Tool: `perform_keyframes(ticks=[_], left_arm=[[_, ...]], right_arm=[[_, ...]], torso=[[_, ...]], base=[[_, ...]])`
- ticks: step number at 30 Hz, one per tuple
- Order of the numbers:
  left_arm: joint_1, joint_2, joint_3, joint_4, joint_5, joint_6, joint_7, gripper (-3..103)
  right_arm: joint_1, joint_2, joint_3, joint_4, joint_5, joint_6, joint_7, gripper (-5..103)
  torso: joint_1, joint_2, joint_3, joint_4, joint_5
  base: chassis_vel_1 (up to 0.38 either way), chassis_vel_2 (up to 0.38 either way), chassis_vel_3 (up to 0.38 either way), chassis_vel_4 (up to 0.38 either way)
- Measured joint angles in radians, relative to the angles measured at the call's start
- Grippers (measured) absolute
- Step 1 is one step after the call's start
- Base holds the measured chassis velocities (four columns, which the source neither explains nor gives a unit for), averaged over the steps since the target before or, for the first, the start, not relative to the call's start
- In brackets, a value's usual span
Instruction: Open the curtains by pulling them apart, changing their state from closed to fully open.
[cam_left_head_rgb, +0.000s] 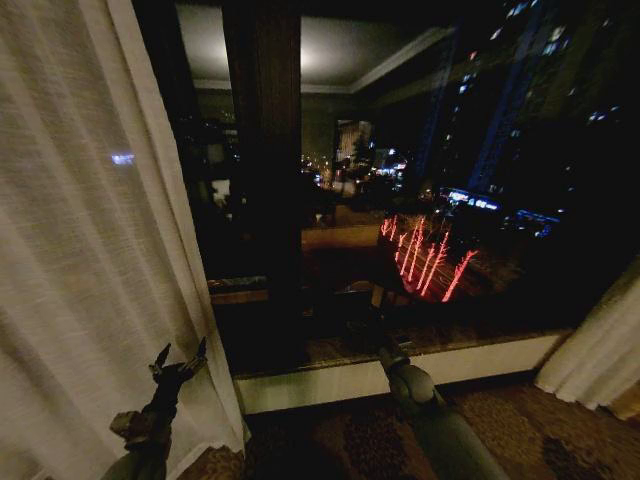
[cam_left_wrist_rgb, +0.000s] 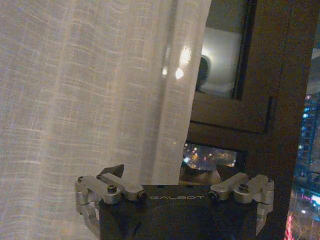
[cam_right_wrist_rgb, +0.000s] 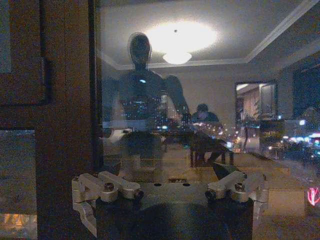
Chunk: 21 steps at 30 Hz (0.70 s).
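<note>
The sheer cream-white pleated curtain panel (cam_left_head_rgb: 90, 250) hung bunched far left, its partner (cam_left_head_rgb: 600, 355) far right. Left gripper (cam_left_head_rgb: 178, 362), jaws apart, sat just beside the left panel's edge; right gripper (cam_left_head_rgb: 385, 345), jaws apart, faced the dark window glass (cam_left_head_rgb: 450, 200). Risk: snagging thin fabric.

One word reads here: "GALBOT", in pale capitals across the dark body of the left gripper (cam_left_wrist_rgb: 180, 192), seen from the left wrist. The city lights beyond the window (cam_left_head_rgb: 480, 200) glow blue and red, but no lettering or number on them comes clear.
</note>
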<state>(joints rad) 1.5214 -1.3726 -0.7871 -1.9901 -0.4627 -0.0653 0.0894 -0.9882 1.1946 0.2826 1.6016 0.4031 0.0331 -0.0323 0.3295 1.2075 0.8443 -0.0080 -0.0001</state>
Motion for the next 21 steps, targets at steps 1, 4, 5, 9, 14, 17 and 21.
perform_keyframes(ticks=[1,4,5,9,14,17,21], left_arm=[[0.0,0.0,0.0,0.0,0.0,0.0,0.0,100],[0.0,0.0,0.0,0.0,0.0,0.0,0.0,100],[0.0,0.0,0.0,0.0,0.0,0.0,0.0,100],[0.0,0.0,0.0,0.0,0.0,0.0,0.0,100],[0.0,0.0,0.0,0.0,0.0,0.0,0.0,100],[0.0,0.0,0.0,0.0,0.0,0.0,0.0,100],[0.0,0.0,0.0,0.0,0.0,0.0,0.0,100]], right_arm=[[0.0,0.0,0.0,0.0,0.0,0.0,0.0,100],[0.0,0.0,0.0,0.0,0.0,0.0,0.0,100],[0.0,0.0,0.0,0.0,0.0,0.0,0.0,100],[0.0,0.0,0.0,0.0,0.0,0.0,0.0,100],[0.0,0.0,0.0,0.0,0.0,0.0,0.0,100],[0.0,0.0,0.0,0.0,0.0,0.0,0.0,100],[0.0,0.0,0.0,0.0,0.0,0.0,0.0,100]], torso=[[0.0,0.0,0.0,0.0,0.0],[0.0,0.0,0.0,0.0,0.0],[0.0,0.0,0.0,0.0,0.0],[0.0,0.0,0.0,0.0,0.0],[0.0,0.0,0.0,0.0,0.0001],[0.0,0.0,0.0,0.0,0.0],[0.0,0.0,0.0,0.0,0.0]], base=[[0.0,0.0,0.0,0.0],[0.0,0.0,0.0,0.0],[0.0,0.0,0.0,0.0],[0.0,0.0,0.0,0.0],[0.0,0.0,0.0,0.0],[0.0,0.0,0.0,0.0],[0.0,0.0,0.0,0.0]])
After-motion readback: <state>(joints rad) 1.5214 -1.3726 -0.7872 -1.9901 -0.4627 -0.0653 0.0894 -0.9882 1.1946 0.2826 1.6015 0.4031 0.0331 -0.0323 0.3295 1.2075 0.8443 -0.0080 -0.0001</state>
